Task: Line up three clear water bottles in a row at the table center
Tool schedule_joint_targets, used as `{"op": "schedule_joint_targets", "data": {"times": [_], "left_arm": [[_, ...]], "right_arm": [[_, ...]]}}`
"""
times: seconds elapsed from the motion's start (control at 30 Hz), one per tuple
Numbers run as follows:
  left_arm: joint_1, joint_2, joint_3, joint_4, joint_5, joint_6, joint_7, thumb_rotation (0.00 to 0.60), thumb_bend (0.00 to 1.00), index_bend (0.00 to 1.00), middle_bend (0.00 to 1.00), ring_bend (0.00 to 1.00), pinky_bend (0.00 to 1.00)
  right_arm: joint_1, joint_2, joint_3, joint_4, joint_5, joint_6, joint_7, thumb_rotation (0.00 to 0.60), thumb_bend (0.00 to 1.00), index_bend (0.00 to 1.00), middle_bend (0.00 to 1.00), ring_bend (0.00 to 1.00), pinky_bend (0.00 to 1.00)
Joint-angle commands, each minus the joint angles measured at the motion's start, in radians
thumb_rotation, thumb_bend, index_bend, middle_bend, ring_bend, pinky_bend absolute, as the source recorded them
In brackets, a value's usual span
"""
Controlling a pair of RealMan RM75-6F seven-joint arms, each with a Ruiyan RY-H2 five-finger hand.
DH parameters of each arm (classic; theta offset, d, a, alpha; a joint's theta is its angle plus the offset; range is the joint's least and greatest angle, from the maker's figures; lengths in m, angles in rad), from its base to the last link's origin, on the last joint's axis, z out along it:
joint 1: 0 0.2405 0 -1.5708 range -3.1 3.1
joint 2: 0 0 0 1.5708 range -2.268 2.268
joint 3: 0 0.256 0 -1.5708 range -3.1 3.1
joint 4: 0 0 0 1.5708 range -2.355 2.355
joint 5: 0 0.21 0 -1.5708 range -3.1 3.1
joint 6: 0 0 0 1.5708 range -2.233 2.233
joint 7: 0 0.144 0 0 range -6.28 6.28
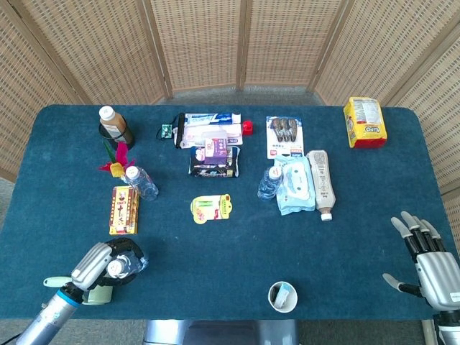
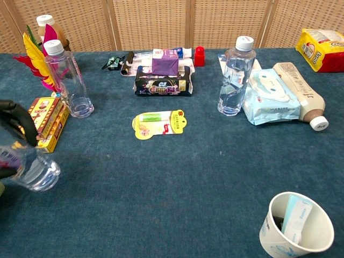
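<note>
My left hand [image 1: 100, 263] grips a clear water bottle [image 1: 123, 267] at the near left of the table; the bottle [image 2: 33, 167] hangs tilted just above the cloth, and dark fingers [image 2: 16, 119] wrap its upper part. A second clear bottle [image 2: 69, 80] stands upright at the left by a yellow-red box [image 1: 123, 210]. The third bottle [image 2: 234, 76] stands upright right of centre, against a blue wipes pack [image 2: 270, 97]. My right hand [image 1: 430, 266] hovers open at the near right edge, holding nothing.
A paper cup [image 2: 296, 224] stands near the front. A yellow card [image 2: 159, 123] lies at the centre. A dark pouch with a purple box [image 2: 163, 80], a lying brown bottle [image 2: 304, 98], a yellow snack bag [image 1: 365, 122] and a feather toy [image 2: 36, 56] sit further back.
</note>
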Motion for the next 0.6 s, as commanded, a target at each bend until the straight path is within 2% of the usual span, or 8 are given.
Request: {"op": "schedule_joint_targets", "data": {"times": [0.03, 0.17, 0.4, 0.6], "left_arm": [[-0.020, -0.055, -0.038, 0.016, -0.002, 0.027, -0.066, 0.600, 0.24, 0.41, 0.49, 0.33, 0.36], [-0.075, -0.083, -0.066, 0.005, -0.020, -0.022, -0.126, 0.600, 0.24, 0.41, 0.49, 0.33, 0.36], [-0.201, -0.131, -0.136, -0.013, -0.074, -0.172, -0.117, 0.600, 0.23, 0.41, 0.49, 0.33, 0.36], [-0.280, -0.179, -0.167, 0.003, -0.099, -0.258, -0.092, 0.600, 0.23, 0.41, 0.49, 0.33, 0.36]], "right_arm": [[0.002, -0.002, 0.000, -0.001, 0.002, -0.005, -0.005, 0.600, 0.09, 0.00, 0.00, 0.00, 0.00], [0.004, -0.003, -0.001, -0.003, 0.005, -0.013, -0.011, 0.600, 0.09, 0.00, 0.00, 0.00, 0.00], [0.008, -0.006, 0.004, -0.003, 0.021, -0.026, -0.015, 0.600, 0.09, 0.00, 0.00, 0.00, 0.00], [0.011, -0.009, 0.005, -0.004, 0.027, -0.034, -0.028, 0.600, 0.09, 0.00, 0.00, 0.00, 0.00]]}}
